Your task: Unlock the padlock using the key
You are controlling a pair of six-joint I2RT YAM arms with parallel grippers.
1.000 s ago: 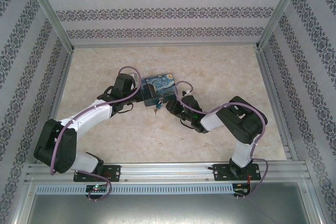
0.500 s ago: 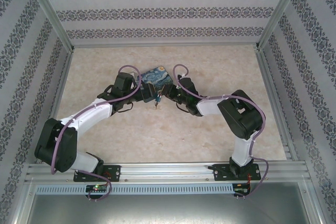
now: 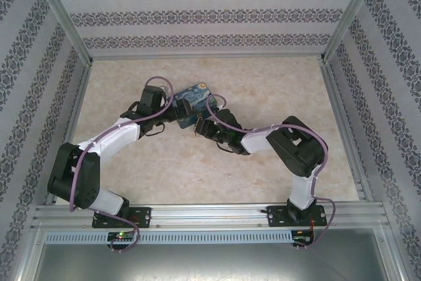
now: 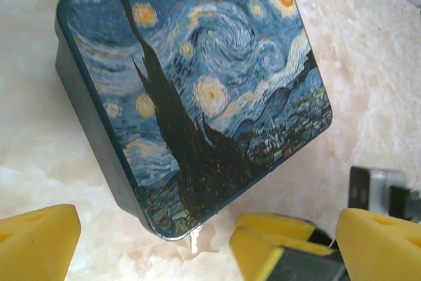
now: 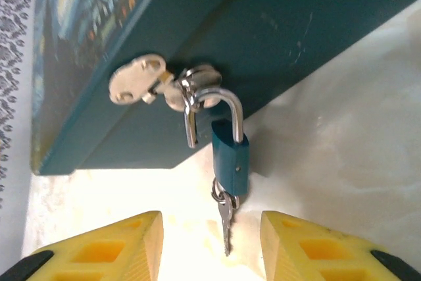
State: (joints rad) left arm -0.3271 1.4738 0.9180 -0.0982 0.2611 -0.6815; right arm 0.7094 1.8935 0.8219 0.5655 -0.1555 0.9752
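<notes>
Padlock (image 5: 230, 161): tiny, with a teal-blue body and a thin silvery shackle (image 5: 217, 106). It hangs against the dark side wall of the tin box, body downward.
Shackle: the right leg sits in the body. The left leg ends free beside the body's top, not in it. The bend is hooked through the box's silvery hasp (image 5: 141, 78).
Key (image 5: 225, 228): small and silvery, hanging from a ring at the padlock's underside, tip pointing down.
Tin box (image 4: 197, 90): blue-and-yellow swirly night-sky lid with rounded corners, lying on the pale marbled surface (image 5: 348, 129).
Right claw (image 5: 210, 248): yellow fingers apart, one on either side of the key, touching neither key nor padlock.
Left claw (image 4: 204, 255): fingers spread wide at the box's near corner, gripping nothing.
</notes>
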